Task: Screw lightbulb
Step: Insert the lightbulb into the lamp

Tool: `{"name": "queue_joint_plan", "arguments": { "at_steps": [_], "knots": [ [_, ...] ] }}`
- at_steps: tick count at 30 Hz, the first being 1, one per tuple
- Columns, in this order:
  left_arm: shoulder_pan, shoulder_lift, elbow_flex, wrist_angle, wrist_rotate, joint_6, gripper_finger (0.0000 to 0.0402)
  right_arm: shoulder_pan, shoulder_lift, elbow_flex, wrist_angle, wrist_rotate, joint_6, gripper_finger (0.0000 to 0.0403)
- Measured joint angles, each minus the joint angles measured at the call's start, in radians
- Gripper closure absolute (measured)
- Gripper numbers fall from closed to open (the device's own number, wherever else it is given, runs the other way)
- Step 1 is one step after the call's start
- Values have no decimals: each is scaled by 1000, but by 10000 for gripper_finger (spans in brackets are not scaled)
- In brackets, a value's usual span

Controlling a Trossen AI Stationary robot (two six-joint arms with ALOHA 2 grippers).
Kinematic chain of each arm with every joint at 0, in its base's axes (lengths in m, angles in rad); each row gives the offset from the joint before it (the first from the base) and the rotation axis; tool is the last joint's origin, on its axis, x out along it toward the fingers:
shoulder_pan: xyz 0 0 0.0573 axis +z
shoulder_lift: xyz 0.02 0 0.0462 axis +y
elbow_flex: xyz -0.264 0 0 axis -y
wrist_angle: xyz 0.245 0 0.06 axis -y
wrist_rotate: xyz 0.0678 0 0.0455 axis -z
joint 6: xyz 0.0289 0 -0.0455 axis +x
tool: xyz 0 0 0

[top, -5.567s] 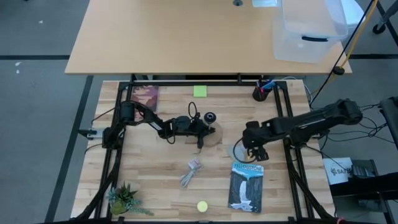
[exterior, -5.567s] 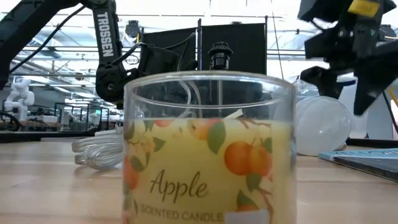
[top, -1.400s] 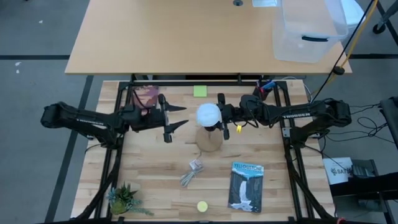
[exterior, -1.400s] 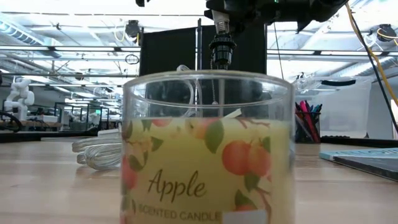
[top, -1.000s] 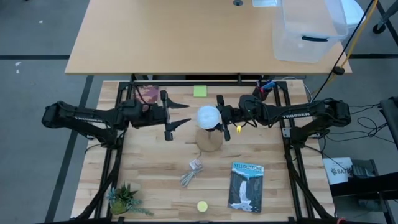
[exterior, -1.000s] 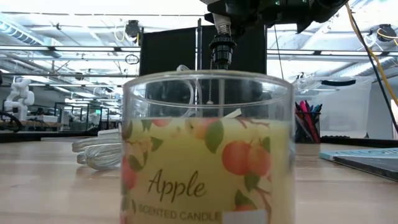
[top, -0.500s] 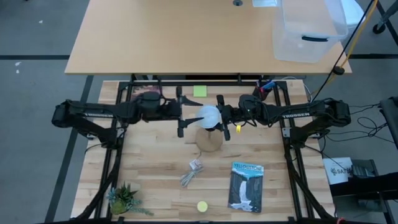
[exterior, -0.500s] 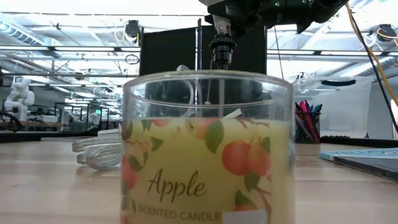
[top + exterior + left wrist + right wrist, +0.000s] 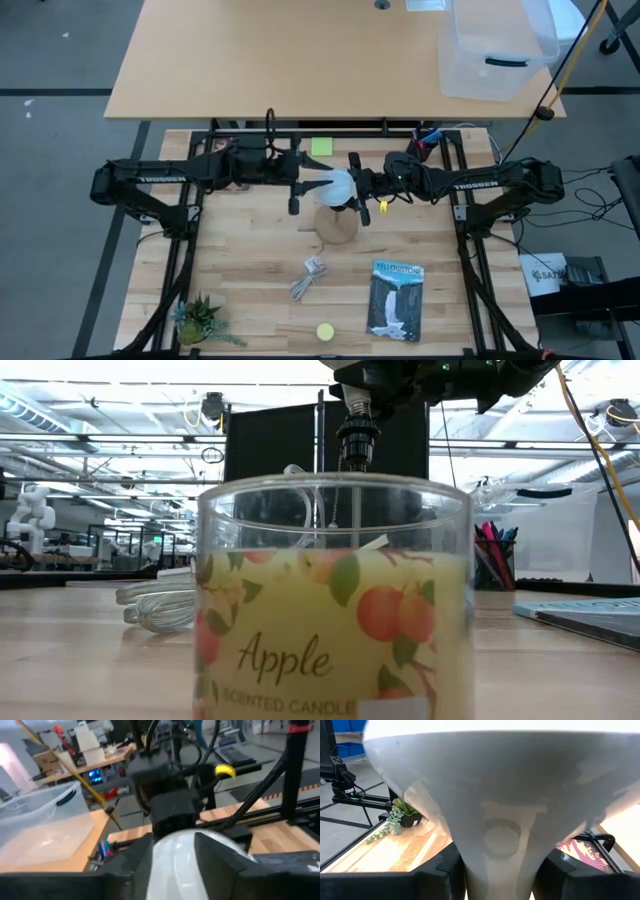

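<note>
While two dark arms reach toward the middle of the bench point(image 9: 250, 290), one white lightbulb point(image 9: 337, 186) hangs in the air between them. It is above one round wooden base point(image 9: 338, 226), near the bench's back edge.

From the left comes the left gripper point(image 9: 298, 187). Its two fingers are partly open, near the left side of the bulb's white dome point(image 9: 175, 865), and I cannot tell if they touch it.

From the right, the right gripper point(image 9: 354, 188) pinches the bulb's grey neck point(image 9: 502, 840) between its two fingers.

One plant point(image 9: 198, 322) sits at the front left corner. One cable bundle point(image 9: 308, 278), one yellow candle point(image 9: 325, 331) and one book point(image 9: 396, 299) lie near the front edge.
</note>
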Motion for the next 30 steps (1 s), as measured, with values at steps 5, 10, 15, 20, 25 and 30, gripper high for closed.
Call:
{"name": "queue_joint_plan", "arguments": {
  "at_steps": [5,10,15,20,25,30],
  "knots": [
    [-4,2,-1,-14,3,30,355,0,0,0,0,0,-1,246],
    [-8,2,-1,-18,3,52,396,0,0,0,0,0,-6,246],
    [-6,2,-1,-33,0,52,400,0,0,0,0,0,-8,245],
    [-7,2,-1,-47,0,51,400,0,0,0,0,3,-8,245],
    [-11,2,-2,-56,0,49,401,0,0,0,0,4,-8,245],
    [-12,2,-2,-72,1,48,401,0,0,0,0,4,-8,245]
  ]
}}
